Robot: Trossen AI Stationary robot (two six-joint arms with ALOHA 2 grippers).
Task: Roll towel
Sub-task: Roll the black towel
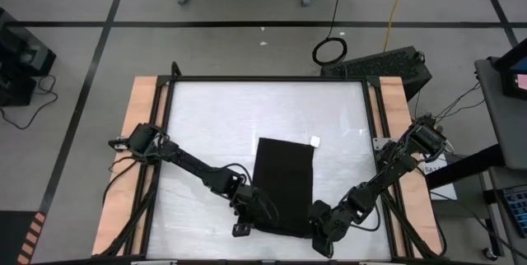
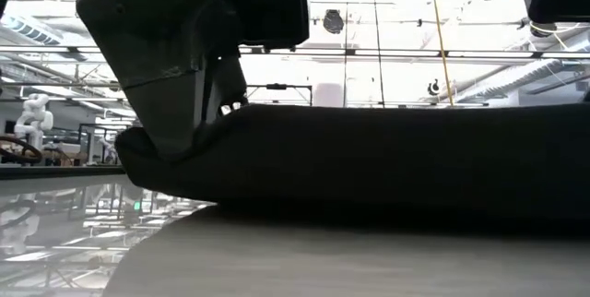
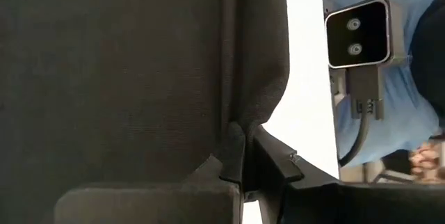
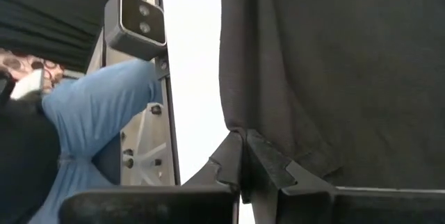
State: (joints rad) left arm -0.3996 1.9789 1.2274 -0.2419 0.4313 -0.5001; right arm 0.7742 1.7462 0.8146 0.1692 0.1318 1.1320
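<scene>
**A:** What was the setting?

**B:** A white table [image 1: 206,125] with wooden side rails, on a grey floor marked with black tape. Beyond the table, the wrist views caught a person in blue trousers [image 4: 104,106] and a small camera unit on a stand [image 3: 358,33].

**A:** And the towel?

**B:** The towel [image 1: 284,178] lay as a dark rectangle at mid-table, running from the middle toward the near edge, with its white tag [image 1: 314,141] at the far right corner. The far part sat flat. The near edge was raised off the surface; the low view showed it hanging as a dark band just above the tabletop.

**A:** What were the arms doing?

**B:** Both were at that near edge. The left gripper [image 1: 247,216] had the near left corner, fingers pinched together on a tuck of cloth, as its wrist view made plain. The right gripper [image 1: 325,230] was clamped the same way on the near right corner.

**A:** So which step was that?

**B:** I'd judge it the very start of the roll: edge grasped and lifted, no turn of cloth formed yet.

**A:** What did the next move call for?

**B:** Probably carrying both corners forward over the flat part together, level and in step, so that the fold came out straight, not skewed.
</scene>
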